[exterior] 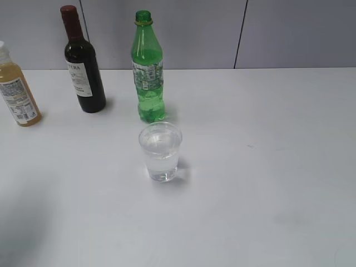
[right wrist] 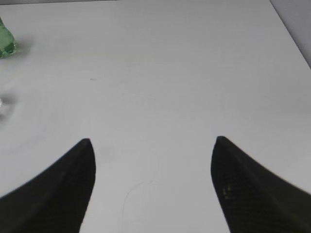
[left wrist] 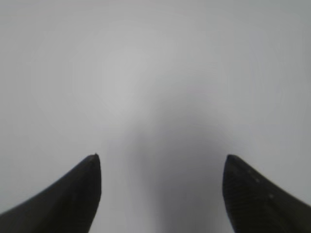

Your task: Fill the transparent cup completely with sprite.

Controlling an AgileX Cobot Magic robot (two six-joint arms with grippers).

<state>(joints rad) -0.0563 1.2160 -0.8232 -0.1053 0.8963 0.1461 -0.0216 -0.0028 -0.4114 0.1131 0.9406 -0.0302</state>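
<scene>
Both the left gripper (left wrist: 162, 167) and right gripper (right wrist: 153, 150) hang released while the thin clear plastic tumbler (exterior: 160, 151), seemingly near full, looks crushable and spill-prone, and the tall green plastic sprite bottle (exterior: 147, 67) just beyond suits a mid-body grip.

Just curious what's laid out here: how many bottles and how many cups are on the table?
Bottles: 3, the green sprite bottle, the dark wine bottle and the yellowish juice bottle.
Cups: 1, the transparent cup, holding clear liquid.
Total: 4 things on the table.

I work at a test bench in a lab-type room: a bare white table (exterior: 267, 167) set against grey wall panels (exterior: 189, 33), with staged drink bottles as the only furnishings.
</scene>
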